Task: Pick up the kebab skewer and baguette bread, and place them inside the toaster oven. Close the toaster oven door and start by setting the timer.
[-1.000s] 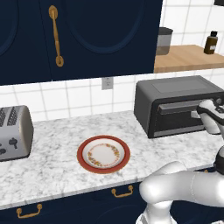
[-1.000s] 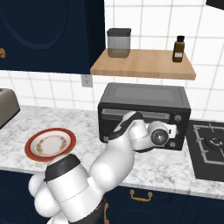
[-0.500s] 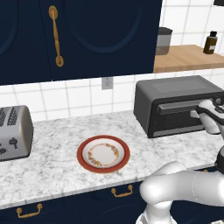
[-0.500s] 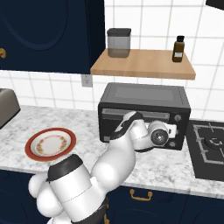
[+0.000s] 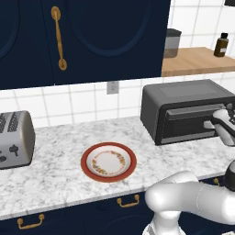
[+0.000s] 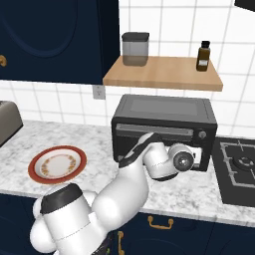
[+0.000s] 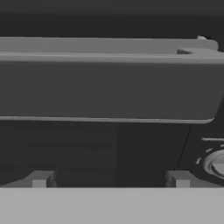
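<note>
The dark grey toaster oven (image 5: 183, 97) (image 6: 164, 107) stands on the counter under the shelf, with its door (image 5: 181, 131) (image 6: 125, 135) closed. My gripper (image 5: 212, 124) (image 7: 109, 179) is right at the door front. It is open, just below the horizontal bar handle (image 7: 105, 87), and its fingertips (image 7: 41, 179) are spread wide with nothing between them. A knob (image 7: 216, 164) (image 6: 201, 134) sits to the right of the handle. The kebab skewer and baguette bread are out of view.
A red-rimmed plate (image 5: 109, 161) (image 6: 57, 164) lies bare on the marble counter. A silver two-slot toaster (image 5: 13, 140) stands at the far left. The wooden shelf (image 6: 164, 74) above the oven holds a jar and a bottle. A stove (image 6: 239, 169) adjoins the oven on the right.
</note>
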